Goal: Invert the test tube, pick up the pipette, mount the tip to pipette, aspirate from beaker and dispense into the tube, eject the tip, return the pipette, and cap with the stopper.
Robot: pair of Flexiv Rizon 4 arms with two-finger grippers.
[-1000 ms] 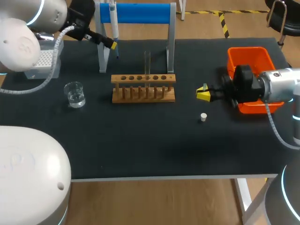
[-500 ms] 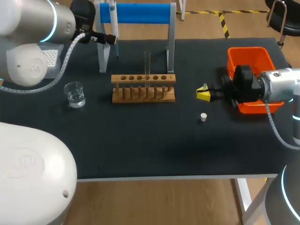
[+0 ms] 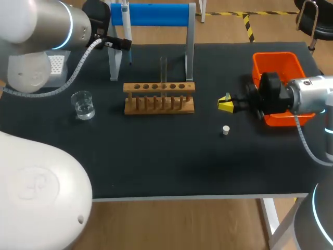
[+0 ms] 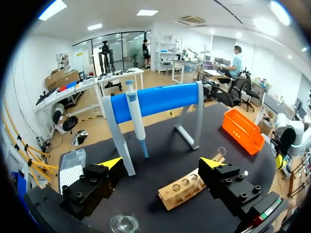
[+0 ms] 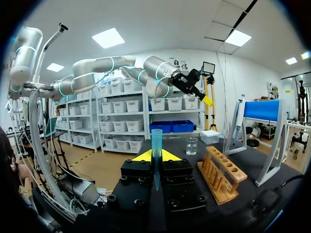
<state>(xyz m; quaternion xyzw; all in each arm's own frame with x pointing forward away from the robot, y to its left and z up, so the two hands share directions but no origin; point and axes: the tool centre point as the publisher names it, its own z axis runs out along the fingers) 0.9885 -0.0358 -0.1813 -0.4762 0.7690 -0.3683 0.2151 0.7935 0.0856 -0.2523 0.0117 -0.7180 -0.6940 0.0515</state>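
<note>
1. White pipette-tip box (image 3: 52,65): sitting at the table's far left edge, behind the left arm, as the tip supply.
2. Left gripper (image 4: 161,162): hovering tilted downward in front of the stand, fingers spread wide, holding nothing. The arm is reaching in from the far left corner. Judged to be lining up for the pick-up.
3. White-and-blue pipette (image 4: 136,116): hanging upright from the bar of the blue-barred stand with grey legs (image 3: 156,14), nose down, so a sideways grasp is possible. It is hanging ahead of the open fingers, not yet touched.
4. Small clear glass beaker (image 3: 83,104): standing with liquid in it, well left of the rack, waiting for aspiration.
5. Wooden test-tube rack (image 3: 158,99): carrying one clear glass test tube (image 3: 163,70) upright in a hole right of centre, ready to receive liquid.
6. Small white stopper (image 3: 225,130): lying loose on the black table (image 3: 156,161), just in front of the right gripper, for the final capping.
7. Right gripper (image 5: 155,155): pinching a slim blue pipette tip (image 5: 156,141) upright, apparently presenting it for mounting. The arm is stretching level in front of the orange plastic bin (image 3: 276,62).
</note>
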